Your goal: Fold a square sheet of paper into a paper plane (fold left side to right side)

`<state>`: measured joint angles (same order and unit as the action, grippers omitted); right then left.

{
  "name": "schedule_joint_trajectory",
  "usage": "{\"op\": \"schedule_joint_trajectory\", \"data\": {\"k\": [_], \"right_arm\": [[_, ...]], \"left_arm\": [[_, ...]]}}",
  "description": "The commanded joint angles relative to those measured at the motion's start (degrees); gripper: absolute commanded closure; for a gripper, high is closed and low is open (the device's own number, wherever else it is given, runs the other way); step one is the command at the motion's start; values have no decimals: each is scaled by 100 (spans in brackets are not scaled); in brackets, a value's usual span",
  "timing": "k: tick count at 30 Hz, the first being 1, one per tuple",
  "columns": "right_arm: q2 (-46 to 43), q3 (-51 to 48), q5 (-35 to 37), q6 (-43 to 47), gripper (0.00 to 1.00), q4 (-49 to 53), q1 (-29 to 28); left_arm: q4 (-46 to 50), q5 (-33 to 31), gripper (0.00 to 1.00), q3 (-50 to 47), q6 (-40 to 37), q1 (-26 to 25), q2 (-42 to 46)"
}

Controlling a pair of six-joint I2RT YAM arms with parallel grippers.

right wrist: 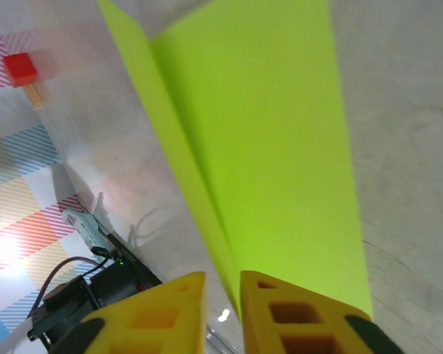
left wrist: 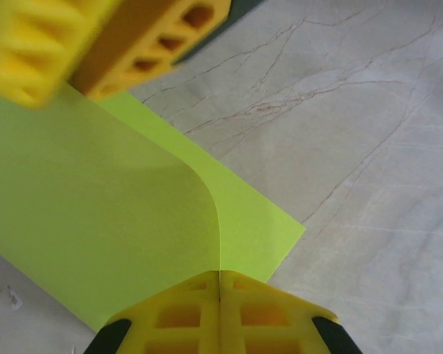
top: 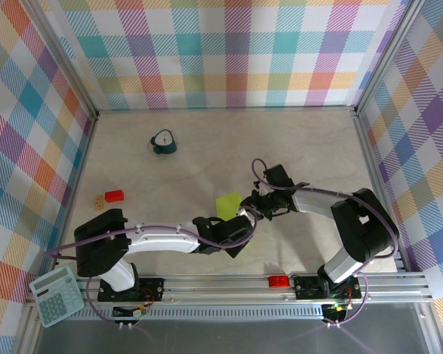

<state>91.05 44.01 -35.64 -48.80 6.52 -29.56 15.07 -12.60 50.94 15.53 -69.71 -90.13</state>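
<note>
Lime paper is the only thing in hand: the sheet [top: 227, 202] sits on the counter [top: 170, 177] a little right of the middle, just where the two arms meet. It is well apart from the clock [top: 162, 142] and the block [top: 114, 195], so nothing can foul the fold.

The left fingers [left wrist: 207, 313] are pressed fully together on one edge of the sheet. From that pinch the paper rises in a smooth curve, while a lower layer lies flat on the counter beneath it. That bowed shape suggests a flap being carried across and not yet creased. Holding it at the very edge lets the paper roll instead of buckling.

The right fingers [right wrist: 252, 310] stand narrow, with a slim gap showing between them. A raised ridge of the sheet runs down into that gap, against the inner face of one finger. I cannot say whether they truly clamp it. They seem placed to steady the far side so the sheet does not slide while the flap comes over.

I judge the left-to-right fold about midway. The edges are not yet matched, and no flat, sharp crease shows. Next, the lifted edge must land squarely on the opposite one, since thin paper drifts easily.
</note>
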Motion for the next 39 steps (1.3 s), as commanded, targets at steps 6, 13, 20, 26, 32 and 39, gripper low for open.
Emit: {"op": "schedule_joint_trajectory", "data": {"k": [6,13,20,26,32,39], "right_arm": [[-635,335,131,623,68,536,387],[-1361,-161,305,948,79,982,487],[-1682,-983,417,589,95,421,-36],[-1192,-1235,898,259,100,-36,-961],[-760,-1321,1138,81,100,-434,-1300],[-430,-1256,1384,149,100,-228,-1490]], "left_arm": [[-973,1553,100,-744,441,641,733],[-2099,2851,100,-1456,1034,1353,909],[-2625,3516,100,-1796,1290,1783,840],[-2685,3676,100,-1851,1352,1921,736],[-2634,3668,100,-1859,1330,1988,718],[-2562,3702,100,-1912,1278,2037,714]]}}
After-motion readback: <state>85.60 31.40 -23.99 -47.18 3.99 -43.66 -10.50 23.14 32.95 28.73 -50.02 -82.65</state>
